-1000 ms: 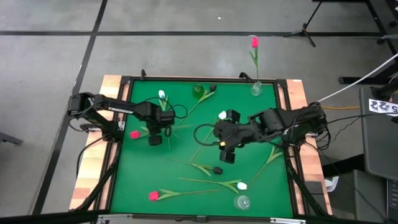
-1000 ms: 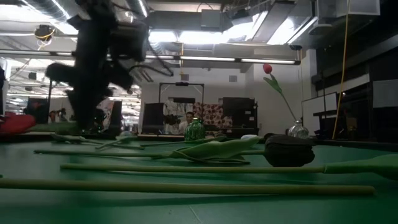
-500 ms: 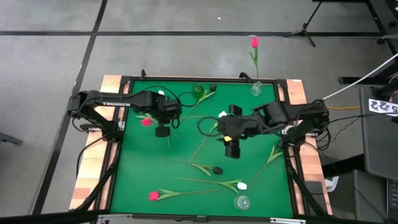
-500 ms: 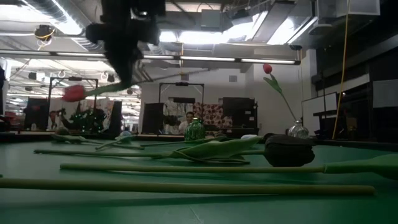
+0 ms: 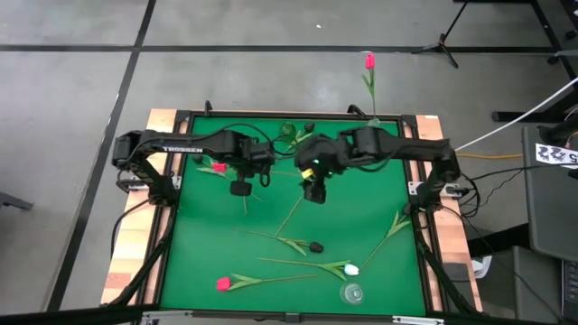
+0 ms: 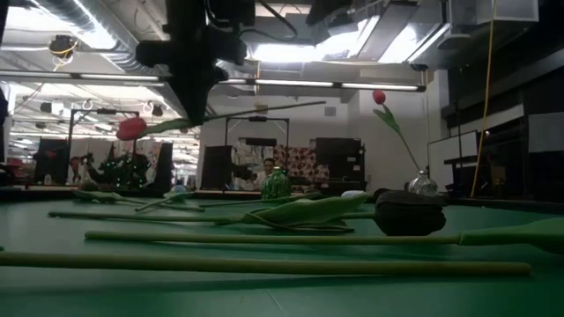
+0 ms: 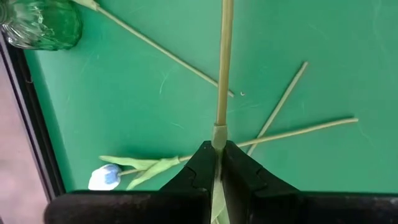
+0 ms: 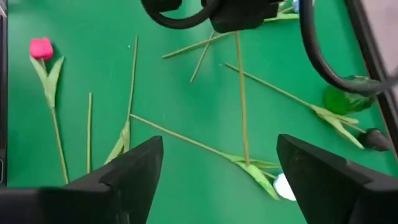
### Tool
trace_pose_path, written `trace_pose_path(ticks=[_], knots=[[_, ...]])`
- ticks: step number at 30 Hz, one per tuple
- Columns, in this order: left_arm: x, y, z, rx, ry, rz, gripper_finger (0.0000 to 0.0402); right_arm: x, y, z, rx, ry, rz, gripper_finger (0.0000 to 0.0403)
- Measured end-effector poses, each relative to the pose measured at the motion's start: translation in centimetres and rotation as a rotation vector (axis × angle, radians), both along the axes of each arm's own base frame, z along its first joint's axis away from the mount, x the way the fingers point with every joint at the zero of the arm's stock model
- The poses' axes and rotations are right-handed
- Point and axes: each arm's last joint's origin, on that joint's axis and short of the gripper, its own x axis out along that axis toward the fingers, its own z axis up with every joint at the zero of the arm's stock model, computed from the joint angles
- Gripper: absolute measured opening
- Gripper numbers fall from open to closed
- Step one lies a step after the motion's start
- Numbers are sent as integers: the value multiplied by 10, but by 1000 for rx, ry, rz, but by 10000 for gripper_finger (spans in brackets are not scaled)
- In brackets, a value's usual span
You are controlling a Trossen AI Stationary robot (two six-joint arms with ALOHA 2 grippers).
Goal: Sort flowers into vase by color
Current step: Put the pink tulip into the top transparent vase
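I have the left gripper [image 5: 240,188] closed tight on the thin stem of a red-pink tulip [image 5: 218,167], and the flower is lifted off the table [image 5: 199,271], lying almost level in the air with its head to the side. In the left wrist view the stem runs straight out from between the two fingers [image 7: 200,167]. The right gripper [image 5: 312,192] hangs over the middle-back of the table with its jaws spread wide and nothing between them; below it, in its own wrist view, I see loose stems crossing on the green cloth. So I judge the step in hand is carrying this red-pink flower to its vase. One red flower already stands in the clear vase [image 5: 372,129] at the back right corner, so I think this is the target. The next move, I believe, asks me to turn the stem upright and bring its end over that narrow mouth, or pass it to the open right gripper, which is closer.
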Motion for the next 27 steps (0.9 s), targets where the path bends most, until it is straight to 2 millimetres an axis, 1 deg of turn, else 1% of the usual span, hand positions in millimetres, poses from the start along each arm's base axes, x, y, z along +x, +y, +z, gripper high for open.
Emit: trace_pose_path(ticks=[3,5,7,9,11,14,18,22,25,27], knots=[[1,0,-1,3,1,-8,14,12,-2,-13,14,33,41,310],[1,0,-1,6,1,0,14,16,-7,-18,14,43,55,306],[0,0,-1,7,7,5,14,17,-13,-18,24,40,48,302],[0,-1,-1,9,9,2,14,16,-24,-17,37,38,28,298],[1,-3,-1,27,10,-8,15,11,-37,-13,58,38,4,294],[3,-9,0,101,17,-52,15,-2,-59,-4,133,27,-16,288],[4,-19,1,232,43,-125,15,-13,-85,0,296,21,19,280],[9,-27,4,392,32,-171,15,-32,-113,12,446,-33,-14,271],[15,-31,8,521,-13,-180,15,-35,-132,14,479,-75,-99,265],[21,-32,11,602,-50,-180,15,-34,-141,15,496,-115,-116,263]])
